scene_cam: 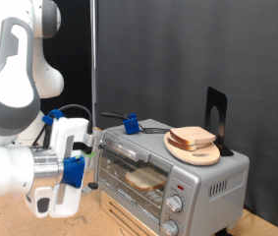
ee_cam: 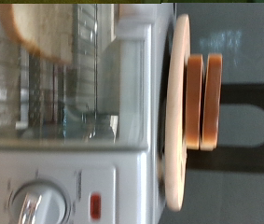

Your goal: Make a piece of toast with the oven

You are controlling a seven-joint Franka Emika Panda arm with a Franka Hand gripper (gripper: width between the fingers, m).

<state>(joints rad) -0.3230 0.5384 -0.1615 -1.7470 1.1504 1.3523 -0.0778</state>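
- Looks like a robotics lab setup, not anyone's actual kitchen.
- Black curtain backdrop (scene_cam: 158,59) hangs behind everything.
- The oven (scene_cam: 173,167) sits on a plain particle-board tabletop (scene_cam: 11,221), no counters or cabinets around.
- A big white robot arm (scene_cam: 21,88) with blue fittings takes up the exterior view's left.
- Loose cabling trails behind it.

I can read no text, brand or number anywhere; the markings around the knobs (ee_cam: 35,201) on the oven (scene_cam: 209,177) front are too blurred to make out.
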